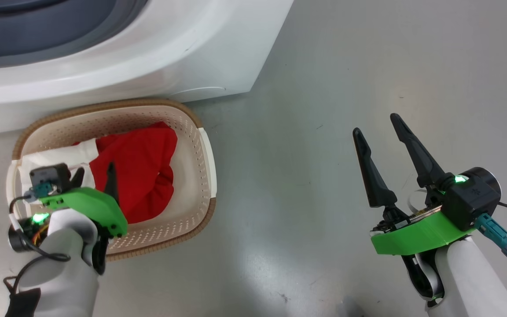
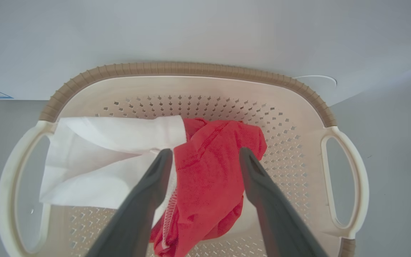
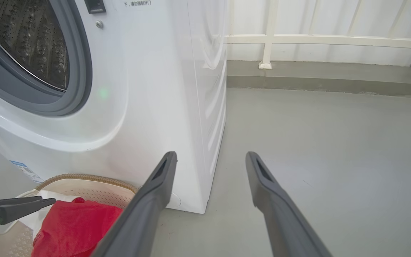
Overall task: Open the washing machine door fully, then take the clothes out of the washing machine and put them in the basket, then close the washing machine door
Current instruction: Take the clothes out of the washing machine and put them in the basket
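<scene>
The left gripper point(image 2: 205, 151) hangs over the basket point(image 2: 191, 67) with its fingers point(image 2: 148, 200) spread, gripping nothing. The clothes point(image 2: 209, 185) lie inside, with the red heap at centre and the white part spilling toward the handle point(image 2: 5, 185) at 9 o'clock. Red folds lie below the fingers, so a lift would not snag one and drag it out. In the head view the right gripper point(image 1: 376, 123), also spread and empty, hovers at 4 o'clock over the floor point(image 1: 302, 132), well apart from the washing machine point(image 3: 162, 89)

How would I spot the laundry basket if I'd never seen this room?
Find the big white washing machine; on the grey floor just in front of it sits the basket. It is cream plastic dotted with small holes, and its brown woven-look rim and the red and white clothes inside set it apart.
</scene>
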